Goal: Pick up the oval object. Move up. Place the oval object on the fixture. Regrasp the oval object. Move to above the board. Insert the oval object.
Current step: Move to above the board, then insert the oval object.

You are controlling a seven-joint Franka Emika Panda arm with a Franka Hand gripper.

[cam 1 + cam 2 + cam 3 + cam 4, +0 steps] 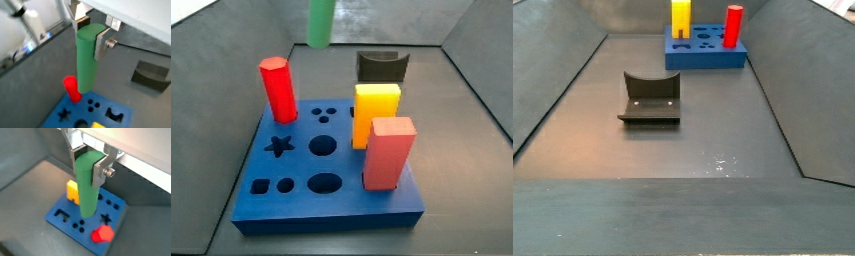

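Blue board [331,195], with star, round and other holes; the red hexagonal peg [277,90], yellow block [376,112] and orange-red block [389,152] stand in it. The black fixture [651,98] sits bare, well apart. The green oval object [87,180] hangs upright above the board's far edge, clamped near its top by the gripper [89,159]. Likely risk: a slightly tilted or offset peg catching its hole's rim and jamming. The red peg and yellow block stand near the descent path.
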